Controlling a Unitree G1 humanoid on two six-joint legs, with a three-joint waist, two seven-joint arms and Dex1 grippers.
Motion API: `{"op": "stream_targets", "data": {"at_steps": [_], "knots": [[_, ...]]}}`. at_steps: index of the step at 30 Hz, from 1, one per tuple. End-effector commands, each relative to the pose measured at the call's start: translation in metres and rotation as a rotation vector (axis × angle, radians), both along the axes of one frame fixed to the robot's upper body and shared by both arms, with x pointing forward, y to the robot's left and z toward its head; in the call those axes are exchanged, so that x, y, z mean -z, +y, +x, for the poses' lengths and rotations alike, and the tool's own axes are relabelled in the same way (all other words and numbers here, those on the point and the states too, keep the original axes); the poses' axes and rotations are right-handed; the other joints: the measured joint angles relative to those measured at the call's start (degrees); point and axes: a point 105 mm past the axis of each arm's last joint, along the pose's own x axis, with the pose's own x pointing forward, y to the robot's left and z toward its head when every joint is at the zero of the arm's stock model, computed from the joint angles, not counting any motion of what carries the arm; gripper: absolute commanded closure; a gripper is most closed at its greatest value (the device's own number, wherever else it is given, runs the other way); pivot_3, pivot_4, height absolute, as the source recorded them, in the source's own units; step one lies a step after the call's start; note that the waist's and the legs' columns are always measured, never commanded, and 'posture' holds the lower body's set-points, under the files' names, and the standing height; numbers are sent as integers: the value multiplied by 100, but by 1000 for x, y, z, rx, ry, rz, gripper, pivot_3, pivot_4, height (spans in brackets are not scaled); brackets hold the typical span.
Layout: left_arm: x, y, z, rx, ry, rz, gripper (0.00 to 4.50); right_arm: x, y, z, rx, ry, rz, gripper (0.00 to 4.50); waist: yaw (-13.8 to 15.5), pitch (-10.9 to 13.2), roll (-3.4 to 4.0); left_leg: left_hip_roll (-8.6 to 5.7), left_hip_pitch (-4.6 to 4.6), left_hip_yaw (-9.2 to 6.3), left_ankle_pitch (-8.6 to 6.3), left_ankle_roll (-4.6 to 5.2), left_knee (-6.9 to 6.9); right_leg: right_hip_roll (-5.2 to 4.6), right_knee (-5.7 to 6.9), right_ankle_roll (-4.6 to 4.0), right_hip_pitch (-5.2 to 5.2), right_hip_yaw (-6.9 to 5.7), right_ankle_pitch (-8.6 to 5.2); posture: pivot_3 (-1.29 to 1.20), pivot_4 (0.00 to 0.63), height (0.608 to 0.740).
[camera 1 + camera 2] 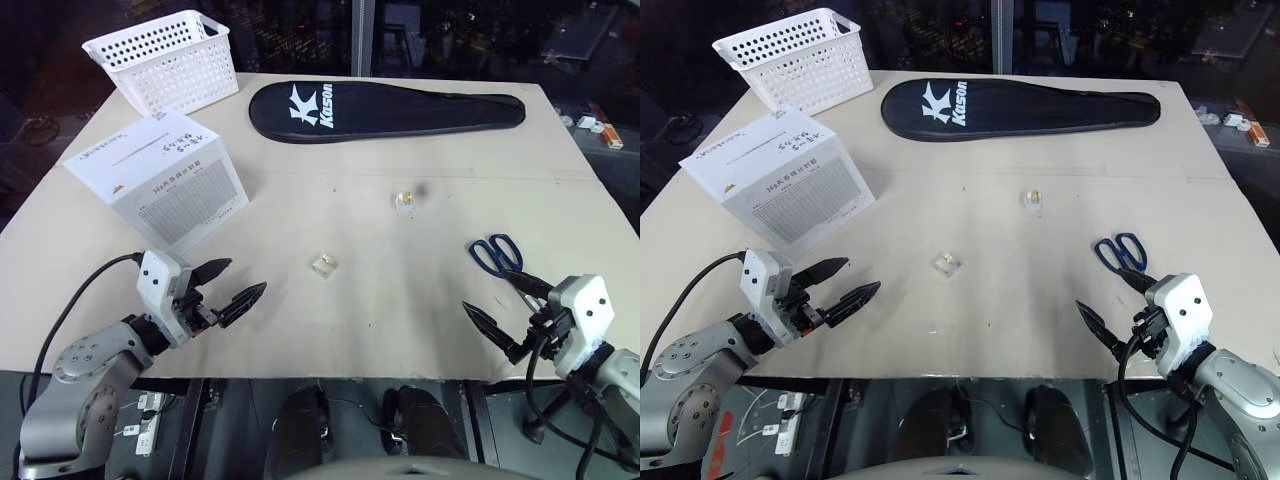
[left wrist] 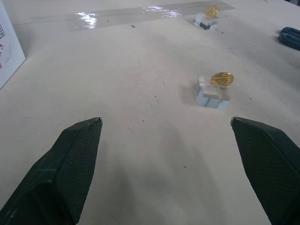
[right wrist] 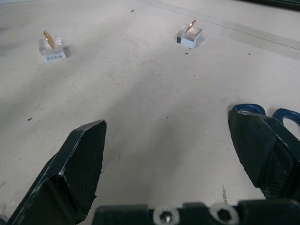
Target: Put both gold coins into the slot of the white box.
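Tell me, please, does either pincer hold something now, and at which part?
Nothing is held. The left pincer and the right pincer are both open above the table, and both gold coins stand on their clear holders.

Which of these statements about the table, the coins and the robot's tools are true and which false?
1. Both gold coins stand on small clear holders. True.
2. The left tool holds a coin. False: it is open and empty.
3. The scissors lie near the right tool. True.
4. The white box sits inside the basket. False: it stands on the table, beside the basket.
5. The right tool is shut. False: it is open.
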Motion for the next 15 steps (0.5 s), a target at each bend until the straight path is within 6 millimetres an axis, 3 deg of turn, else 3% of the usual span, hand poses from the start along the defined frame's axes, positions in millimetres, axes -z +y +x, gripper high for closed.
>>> {"op": "stream_targets", "data": {"at_steps": [1,4,11,15], "knots": [[-25,-12,2,39,-90,-13,14,-12,5,18,53,-64,15,0,1,0,-2,0,0,0,0,0,0,0,0,0,0,0,0,0,150,740],[-49,-33,6,120,-165,-29,14,-23,28,55,94,-44,85,0,-53,-9,-20,-1,4,-23,0,0,19,0,2,-3,-1,-7,10,0,150,740],[-67,-45,14,157,-202,-36,14,-37,52,100,130,20,169,0,13,-22,-8,-60,-3,-82,23,-12,-14,22,3,-24,-3,-38,23,0,150,740],[-75,-52,18,189,-219,-45,0,-40,69,130,167,78,186,1198,-20,-22,-8,-58,-2,-85,22,-19,-13,32,5,-19,-1,-39,22,0,150,740]]}}
